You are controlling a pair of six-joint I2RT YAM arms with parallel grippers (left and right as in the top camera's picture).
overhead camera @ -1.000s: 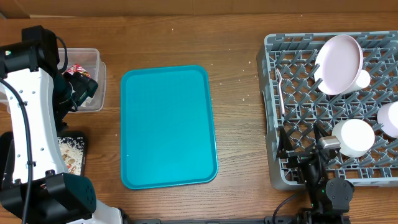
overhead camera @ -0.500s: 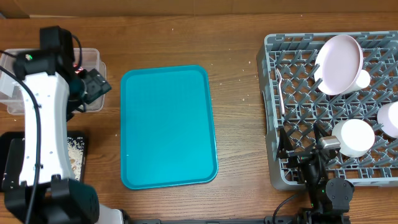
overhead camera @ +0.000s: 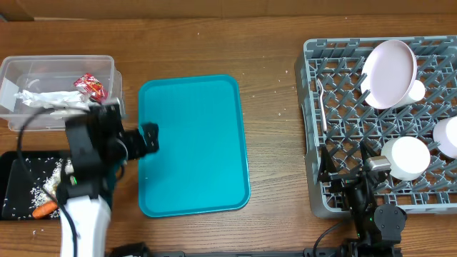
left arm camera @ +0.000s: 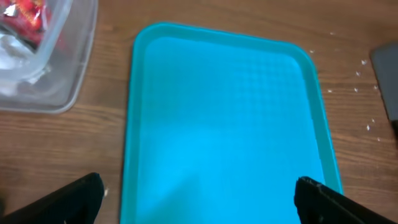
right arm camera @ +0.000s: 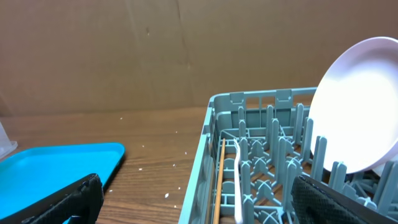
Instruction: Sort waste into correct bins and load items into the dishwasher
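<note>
My left gripper (overhead camera: 148, 138) (left arm camera: 198, 186) hangs open and empty over the left edge of the teal tray (overhead camera: 196, 143). The clear bin (overhead camera: 50, 70) (left arm camera: 62, 74) holds white napkins (overhead camera: 50, 98) and the red wrapper (overhead camera: 89, 84) (left arm camera: 25, 12). In the black bin (overhead camera: 11, 168) lie rice scraps (overhead camera: 36, 178) and a carrot piece (overhead camera: 44, 209). The grey dishwasher rack (overhead camera: 343, 44) (right arm camera: 249, 102) carries the plate (overhead camera: 389, 73) (right arm camera: 364, 118), a bowl (overhead camera: 405, 157), another (overhead camera: 448, 135) and the fork (overhead camera: 323, 107) (right arm camera: 238, 180). My right gripper (overhead camera: 348, 175) (right arm camera: 199, 199) is open at the rack's front left corner, holding nothing.
The teal tray (left arm camera: 224, 112) (right arm camera: 56, 165) lies bare between the bins and the rack. Small white crumbs (right arm camera: 166, 195) dot the wood beside the rack. A brown cardboard wall (right arm camera: 124, 50) closes the far side of the table.
My left arm has swung away from the clear bin, down and right to the teal tray's left edge, uncovering both bins. The right arm has not moved.
</note>
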